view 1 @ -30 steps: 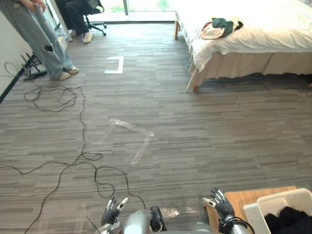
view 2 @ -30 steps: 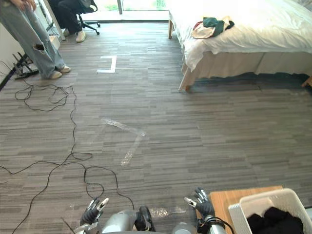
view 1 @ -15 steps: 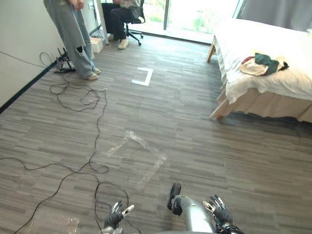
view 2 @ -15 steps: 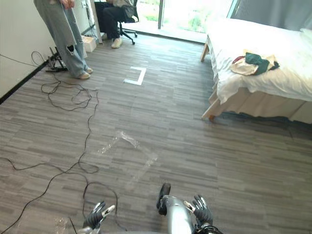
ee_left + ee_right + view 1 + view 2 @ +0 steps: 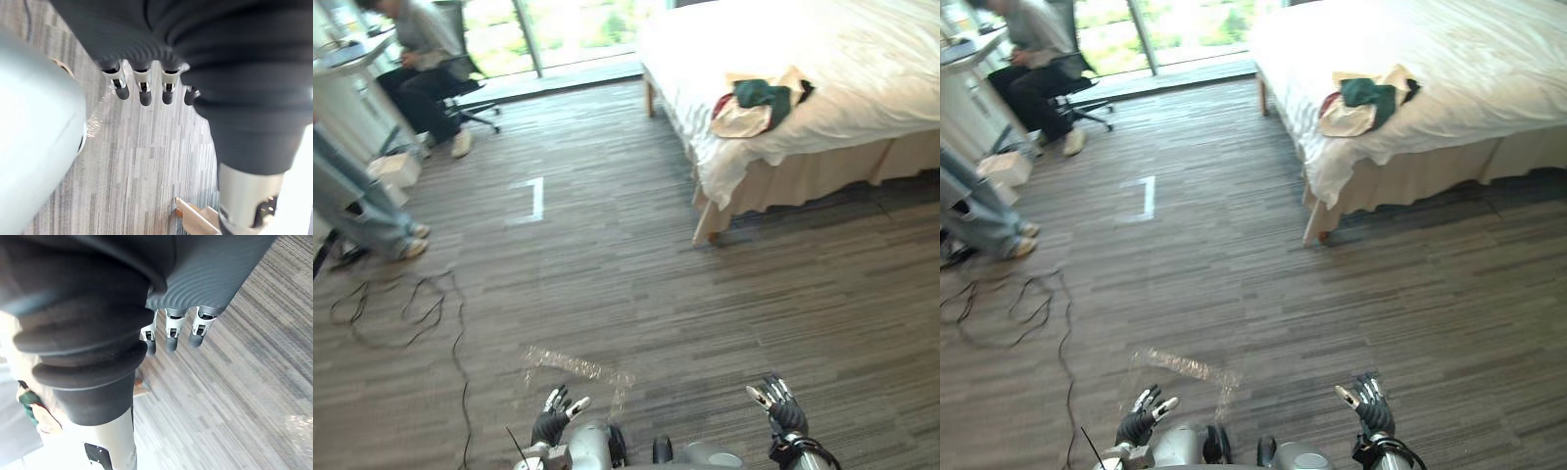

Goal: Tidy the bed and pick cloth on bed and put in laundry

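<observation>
While the white bed [image 5: 862,59] stands well across the floor, with the heap of clothes [image 5: 754,103], green over cream, lying on it near the corner, I'd say the robot should walk up square to that corner first. Its left hand [image 5: 553,421] and right hand [image 5: 781,409] hang low, fingers spread and empty, and should close only once the heap is within reach.

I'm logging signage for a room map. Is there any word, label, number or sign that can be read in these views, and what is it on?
No readable text in any view.
White tape mark on the floor: a bare corner shape, no writing.
Pile of clothes on the bed: no label that can be read.
</observation>
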Tool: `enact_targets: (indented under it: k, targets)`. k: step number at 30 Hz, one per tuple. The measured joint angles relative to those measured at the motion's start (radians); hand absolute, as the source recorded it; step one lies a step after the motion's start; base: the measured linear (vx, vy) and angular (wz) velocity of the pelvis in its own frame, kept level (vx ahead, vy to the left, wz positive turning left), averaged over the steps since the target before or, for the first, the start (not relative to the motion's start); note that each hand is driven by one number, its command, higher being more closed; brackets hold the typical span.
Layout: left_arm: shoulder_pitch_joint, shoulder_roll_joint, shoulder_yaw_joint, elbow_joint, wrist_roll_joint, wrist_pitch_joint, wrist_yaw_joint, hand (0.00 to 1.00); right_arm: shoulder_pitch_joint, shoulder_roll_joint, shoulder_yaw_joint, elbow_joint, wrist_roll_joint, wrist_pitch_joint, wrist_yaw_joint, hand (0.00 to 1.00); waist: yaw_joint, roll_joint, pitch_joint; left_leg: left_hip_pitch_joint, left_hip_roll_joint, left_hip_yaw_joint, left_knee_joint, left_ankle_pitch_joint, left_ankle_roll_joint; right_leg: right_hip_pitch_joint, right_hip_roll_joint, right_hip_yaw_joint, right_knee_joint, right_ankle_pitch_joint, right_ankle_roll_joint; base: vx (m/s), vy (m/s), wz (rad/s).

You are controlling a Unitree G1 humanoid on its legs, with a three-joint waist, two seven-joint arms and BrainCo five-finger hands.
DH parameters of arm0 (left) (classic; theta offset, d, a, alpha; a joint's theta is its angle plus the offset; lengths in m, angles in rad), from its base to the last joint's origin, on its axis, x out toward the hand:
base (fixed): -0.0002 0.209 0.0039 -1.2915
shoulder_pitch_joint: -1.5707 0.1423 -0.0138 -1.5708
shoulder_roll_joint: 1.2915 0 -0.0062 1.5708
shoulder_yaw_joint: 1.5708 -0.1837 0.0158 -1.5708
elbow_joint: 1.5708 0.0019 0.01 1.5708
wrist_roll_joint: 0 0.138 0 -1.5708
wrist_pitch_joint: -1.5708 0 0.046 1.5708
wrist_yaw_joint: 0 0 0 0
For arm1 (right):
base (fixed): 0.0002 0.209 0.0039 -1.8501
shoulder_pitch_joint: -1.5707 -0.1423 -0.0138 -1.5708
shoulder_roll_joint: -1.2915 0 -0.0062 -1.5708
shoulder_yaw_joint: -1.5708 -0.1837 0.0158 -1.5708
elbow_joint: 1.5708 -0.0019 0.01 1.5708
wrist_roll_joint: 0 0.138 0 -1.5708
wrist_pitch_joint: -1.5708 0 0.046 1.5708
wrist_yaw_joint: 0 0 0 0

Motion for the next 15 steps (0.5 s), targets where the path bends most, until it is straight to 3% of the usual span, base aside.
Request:
enact_targets:
  k: [1, 2, 3, 4, 5, 6, 7, 8, 10, 11, 12, 13, 15]
  targets:
    - [0.0, -0.003, 0.0, 0.0, 0.0, 0.0, 0.0, 0.0, 0.007, -0.005, -0.002, 0.0, 0.001, 0.001, 0.0, 0.0, 0.001, 0.011, -0.004, -0.008, 0.011, -0.001, -0.001, 0.0, 0.0, 0.002, 0.0, -0.013, 0.031, -0.049, -0.014, 0.51, 0.289, -0.76]
    - [0.003, -0.001, 0.001, -0.001, 0.0, 0.0, 0.0, 0.0, 0.017, -0.008, -0.006, 0.0, 0.003, 0.002, 0.0, 0.0, 0.001, 0.017, -0.005, -0.011, 0.013, 0.006, 0.038, 0.027, 0.047, -0.007, -0.032, -0.075, 0.15, -0.158, 0.011, 0.5, 0.281, -0.8]
    - [0.01, 0.014, 0.001, 0.001, 0.001, 0.004, 0.003, 0.0, 0.02, 0.004, -0.005, 0.001, 0.002, 0.008, -0.002, 0.0, 0.004, -0.014, -0.015, -0.01, -0.006, 0.011, 0.094, 0.066, 0.094, -0.005, -0.068, -0.064, 0.209, -0.216, 0.033, 0.53, 0.29, -0.81]
    - [0.012, 0.024, 0.0, 0.006, 0.002, 0.01, 0.002, 0.0, 0.025, 0.012, -0.005, 0.001, 0.001, 0.008, -0.003, 0.0, 0.007, -0.037, -0.029, -0.002, -0.027, 0.029, 0.112, 0.071, 0.099, -0.009, -0.097, -0.064, 0.246, -0.241, 0.066, 0.63, 0.224, -0.81]
    - [0.006, 0.031, 0.004, 0.017, 0.002, 0.015, 0.004, 0.0, 0.02, 0.016, -0.004, 0.0, 0.002, 0.008, -0.005, 0.0, 0.012, -0.05, -0.04, 0.027, -0.039, 0.06, 0.111, 0.118, 0.114, -0.085, -0.149, -0.114, 0.448, -0.25, 0.089, 0.62, 0.207, -0.83]
    - [-0.004, 0.035, 0.003, 0.02, 0.002, 0.015, 0.003, 0.0, 0.005, 0.027, 0.0, 0.002, 0.002, 0.008, -0.004, 0.0, 0.017, -0.075, -0.03, 0.053, -0.055, 0.083, 0.109, 0.135, 0.15, -0.165, -0.204, -0.182, 0.632, -0.217, 0.146, 0.75, 0.246, -0.84]
    - [-0.016, 0.049, 0.003, 0.019, 0.002, 0.012, 0.002, 0.0, -0.002, 0.048, 0.001, 0.001, 0.002, 0.005, 0.0, 0.0, 0.019, -0.093, -0.02, 0.106, -0.076, 0.103, 0.084, 0.116, 0.163, -0.222, -0.271, -0.237, 0.788, -0.123, 0.184, 0.59, 0.217, -0.44]
    - [-0.031, 0.057, 0.002, 0.02, 0.001, 0.01, 0.006, 0.0, -0.004, 0.067, 0.006, 0.001, -0.005, 0.004, 0.007, 0.0, 0.012, -0.098, -0.006, 0.175, -0.081, 0.112, 0.062, 0.098, 0.168, -0.261, -0.32, -0.276, 0.897, -0.131, 0.152, 0.69, 0.216, -0.23]
    - [-0.032, 0.059, 0.001, 0.011, -0.002, -0.005, 0.02, 0.0, 0.009, 0.079, 0.03, -0.024, -0.008, 0.002, 0.022, 0.0, -0.001, -0.075, 0.003, 0.283, -0.068, 0.1, -0.004, 0.078, 0.174, -0.303, -0.306, -0.322, 0.877, -0.172, 0.131, 0.51, 0.103, 0.0]
    - [-0.038, 0.055, 0.001, 0.006, -0.012, -0.011, 0.023, 0.0, 0.026, 0.078, 0.054, -0.061, -0.009, -0.006, 0.025, 0.0, -0.011, -0.051, 0.009, 0.339, -0.039, 0.092, -0.043, 0.071, 0.163, -0.324, -0.279, -0.358, 0.758, -0.179, 0.124, 0.44, 0.031, 0.21]
    - [-0.047, 0.055, 0.001, -0.003, -0.021, -0.017, 0.025, 0.0, 0.04, 0.081, 0.074, -0.096, -0.009, -0.011, 0.039, 0.0, -0.012, -0.043, 0.01, 0.368, -0.021, 0.085, -0.066, 0.071, 0.163, -0.354, -0.26, -0.401, 0.596, -0.175, 0.119, 0.42, 0.011, 0.27]
    - [-0.054, 0.056, 0.0, -0.007, -0.024, -0.018, 0.027, 0.0, 0.05, 0.082, 0.079, -0.117, -0.01, -0.014, 0.044, 0.0, -0.011, -0.048, 0.009, 0.376, -0.019, 0.079, -0.073, 0.071, 0.163, -0.366, -0.259, -0.418, 0.512, -0.164, 0.124, 0.5, -0.078, 0.41]
    - [-0.069, 0.058, -0.003, -0.019, -0.041, -0.018, 0.041, 0.0, 0.075, 0.08, 0.08, -0.159, -0.01, -0.039, 0.061, 0.0, -0.015, -0.053, 0.011, 0.393, -0.013, 0.048, -0.089, 0.039, 0.124, -0.427, -0.266, -0.416, 0.284, -0.052, 0.117, 0.43, -0.133, 0.5]
